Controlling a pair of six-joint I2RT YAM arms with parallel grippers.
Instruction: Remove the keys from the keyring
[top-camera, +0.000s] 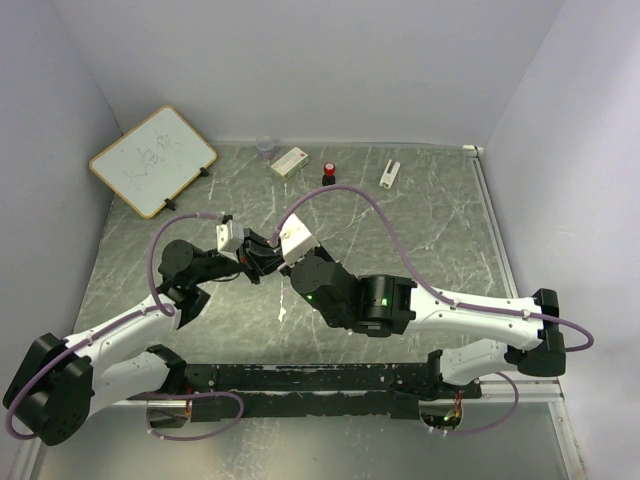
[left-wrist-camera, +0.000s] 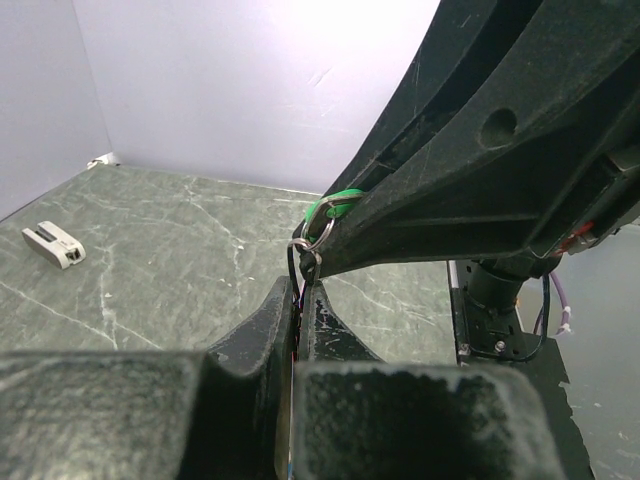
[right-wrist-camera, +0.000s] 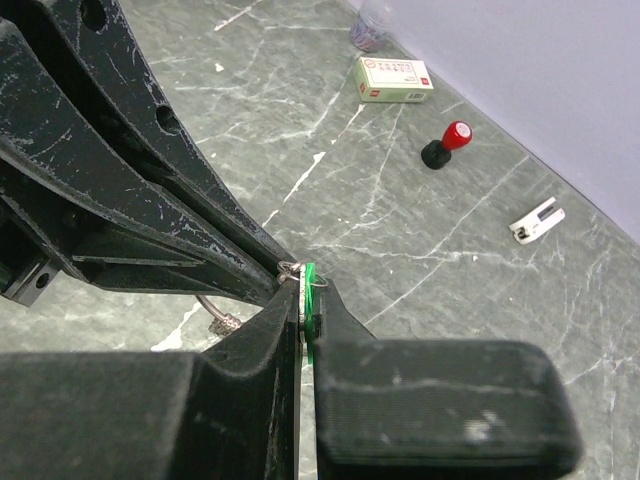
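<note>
Mid-separation. Left tool clenched on keyring; right tool clenched on green key. Next: slide key off coil.

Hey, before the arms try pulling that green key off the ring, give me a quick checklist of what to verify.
1. Right gripper clamped on the green key: ok.
2. Left gripper shut at the keyring: ok.
3. Green key off the keyring: not ok, they sit together at the fingertips.
4. Where the ring's split gap lies: cannot tell.
5. Red-capped knob and box away from the grippers: ok.
</note>
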